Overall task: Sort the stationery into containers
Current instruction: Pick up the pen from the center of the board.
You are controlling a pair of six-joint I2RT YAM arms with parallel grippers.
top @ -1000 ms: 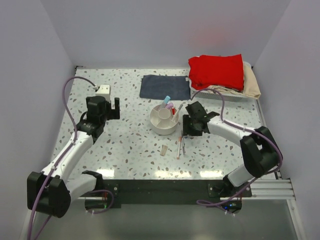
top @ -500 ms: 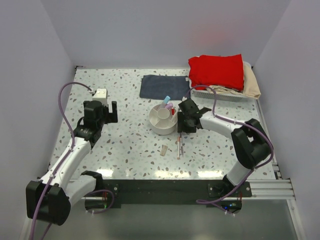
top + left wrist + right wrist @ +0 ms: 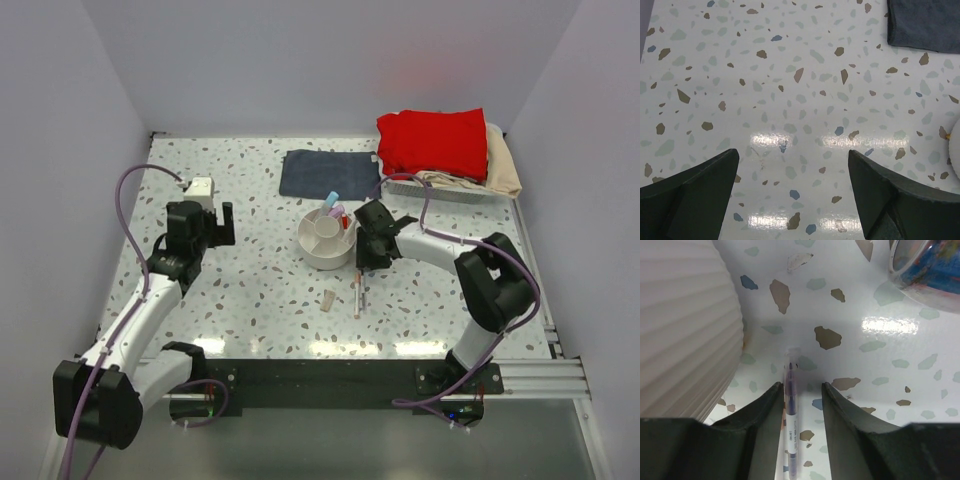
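The round off-white bowl (image 3: 322, 250) stands mid-table with a blue-capped pen (image 3: 332, 200) and pink items (image 3: 340, 211) sticking out of its far side. Its ribbed wall (image 3: 685, 325) fills the left of the right wrist view. My right gripper (image 3: 362, 260) is low beside the bowl's right side. It (image 3: 801, 387) is open around a clear-capped purple pen (image 3: 791, 415) lying on the table; the pen rests against the left finger, with a gap to the right one. One more pen and a beige block (image 3: 329, 299) lie in front of the bowl. My left gripper (image 3: 214, 222) (image 3: 792, 155) is open and empty over bare table.
A folded dark-blue cloth (image 3: 328, 173) (image 3: 925, 22) lies behind the bowl. A white basket with red and beige cloths (image 3: 440, 145) stands at the back right. A small white box (image 3: 205, 187) sits by the left gripper. A clear round thing with blue print (image 3: 930, 265) lies beyond the right gripper.
My right gripper has moved left and closer to the bowl, down over the end of a pen. The left arm shifted slightly toward me, then held still.
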